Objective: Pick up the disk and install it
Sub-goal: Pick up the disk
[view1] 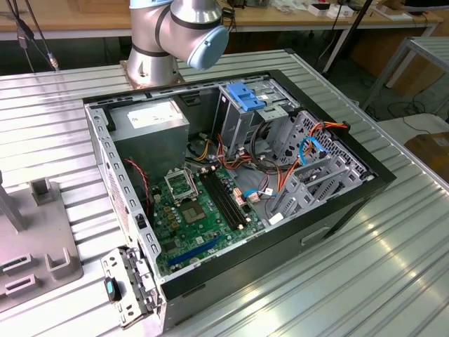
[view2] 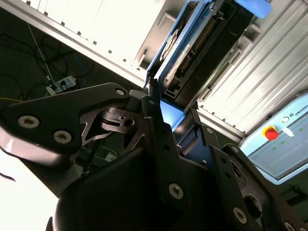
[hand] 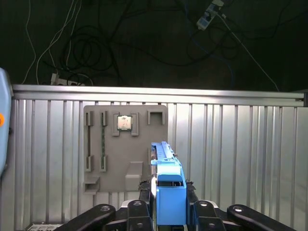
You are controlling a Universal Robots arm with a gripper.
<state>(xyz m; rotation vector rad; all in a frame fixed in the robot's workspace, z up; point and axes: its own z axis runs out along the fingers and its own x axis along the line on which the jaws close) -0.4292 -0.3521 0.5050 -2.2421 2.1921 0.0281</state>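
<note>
Closest to the lens in both wrist views: black gripper [view2: 171,108] [hand: 169,195], clamped on the disk [view2: 202,43] [hand: 166,161], fingers [view2: 161,134] pressed to either side of its blue frame. Disk held edge-on, up in front of the ribbed counter [hand: 231,159]. Gripper body blocking much of the second wrist view. Past it: dotted row of pins along the disk, counter rails, pale panel with red button [view2: 272,132], power strip [view2: 62,84] and loose cables on the dark floor. Beyond the disk in the first wrist view: grey fixture plate [hand: 94,144] flat on the counter, one corner hidden by the blue frame. Square chip [hand: 125,122] seated in a recess of it, thin green strip [hand: 102,144] in a slot. Exterior view, near to far: loose metal bracket [view1: 130,288] against the open computer case [view1: 337,210]. Inside: green motherboard [view1: 200,203], red, orange and blue cables tangled by tilted grey brackets, grey box with white sticker [view1: 151,119], drive cage with blue tabs [view1: 249,98]. Arm base [view1: 172,35] behind the case. Grey fixture plate [view1: 35,239] at the exterior view's left, apart from the case.
</note>
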